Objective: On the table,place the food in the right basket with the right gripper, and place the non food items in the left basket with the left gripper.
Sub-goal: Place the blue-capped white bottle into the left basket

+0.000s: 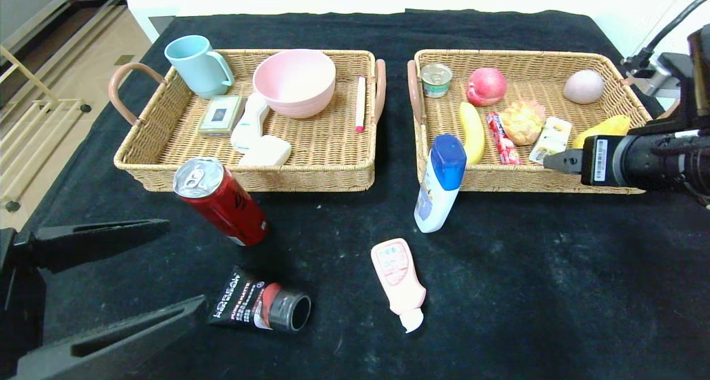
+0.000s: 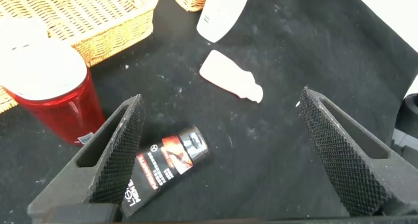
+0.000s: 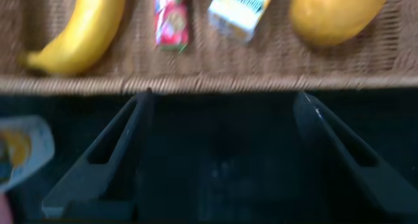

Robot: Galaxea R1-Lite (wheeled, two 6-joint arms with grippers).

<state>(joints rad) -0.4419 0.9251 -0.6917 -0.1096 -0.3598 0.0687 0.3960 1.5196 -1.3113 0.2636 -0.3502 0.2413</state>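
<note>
Sorting lot: can [image 1: 219, 201] awaiting pickup; carton [image 1: 550, 140] and pear [image 1: 603, 128] already lying in right basket [image 1: 527, 176].
I am holding my right claw [image 3: 222, 152] spread and empty at that basket's front rim; my left claw [image 2: 222, 159] is hovering, spread, over the tube [image 1: 259, 307], beside the can.

Two baskets are sitting side by side toward the desk's [image 1: 527, 291] far edge. The pear [image 1: 604, 128] and juice carton [image 1: 551, 138] are lying in the right basket [image 1: 532, 177]. The can [image 1: 219, 199] is standing before the left basket [image 1: 249, 175], the tube [image 1: 260, 308] lying nearer the front edge.
</note>
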